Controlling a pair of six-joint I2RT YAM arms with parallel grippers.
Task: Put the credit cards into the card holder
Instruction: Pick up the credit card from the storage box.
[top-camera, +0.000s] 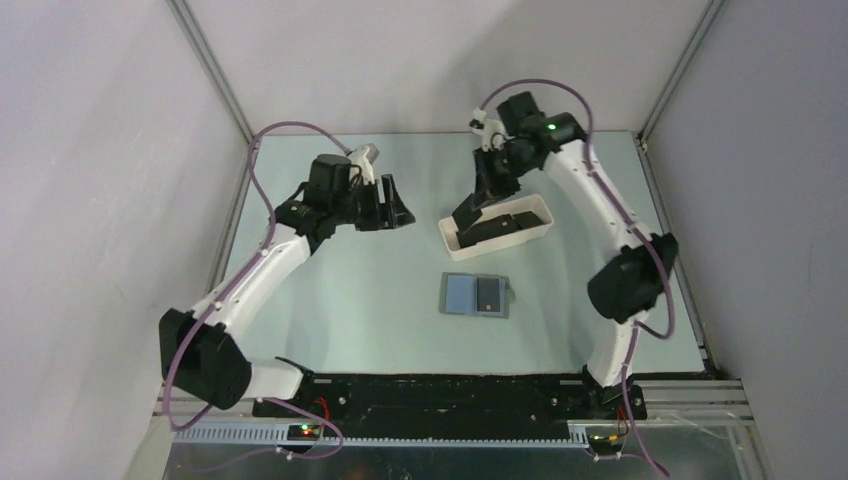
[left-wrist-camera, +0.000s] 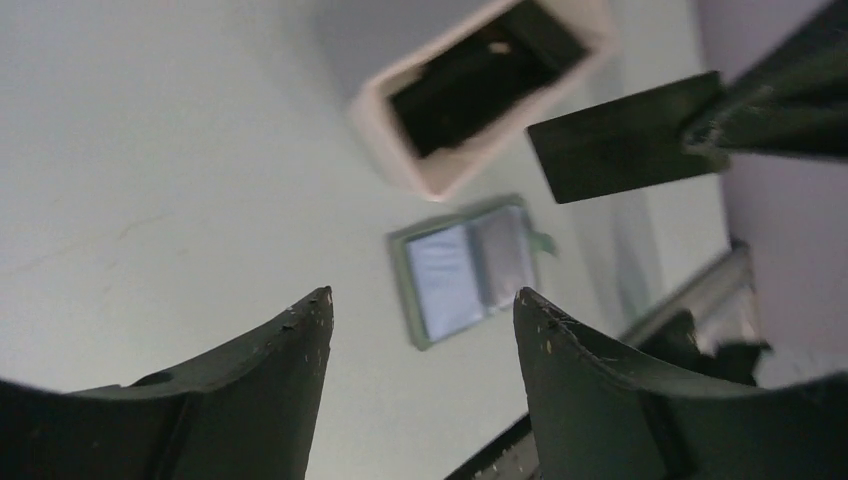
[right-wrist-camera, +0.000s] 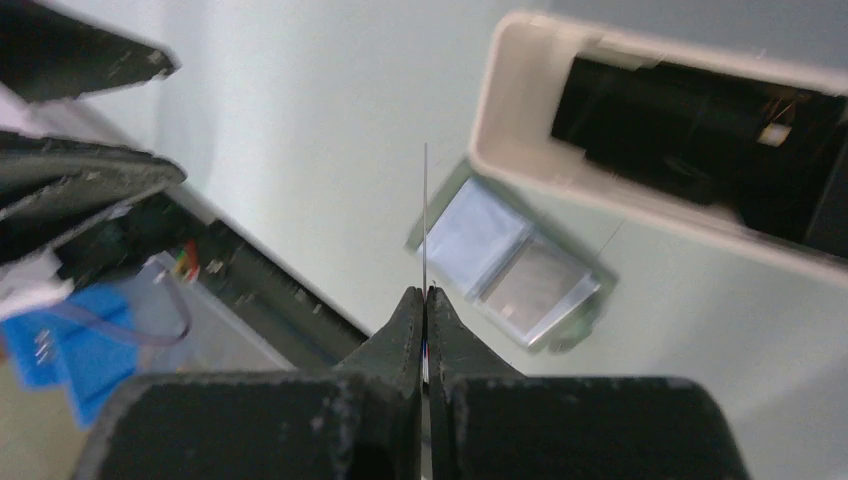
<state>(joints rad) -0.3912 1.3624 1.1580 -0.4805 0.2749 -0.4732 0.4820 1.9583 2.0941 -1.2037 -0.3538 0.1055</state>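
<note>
The card holder (top-camera: 476, 295) lies open and flat on the table, blue-grey inside up, its right half darker; it also shows as card holder (left-wrist-camera: 465, 268) and card holder (right-wrist-camera: 510, 265). My right gripper (right-wrist-camera: 425, 290) is shut on a thin dark credit card (right-wrist-camera: 425, 220), seen edge-on here and as a flat black credit card (left-wrist-camera: 625, 135) in the left wrist view. It hangs over the left end of the white tray (top-camera: 447, 238). More credit cards (top-camera: 500, 228) lie in the tray. My left gripper (top-camera: 395, 205) hovers open and empty to the tray's left; left gripper (left-wrist-camera: 422, 295).
The long white tray (left-wrist-camera: 400, 140) stands behind the card holder, tray rim (right-wrist-camera: 500, 120). The black base rail (top-camera: 450, 395) runs along the near table edge. Grey walls and metal posts close in the left, back and right.
</note>
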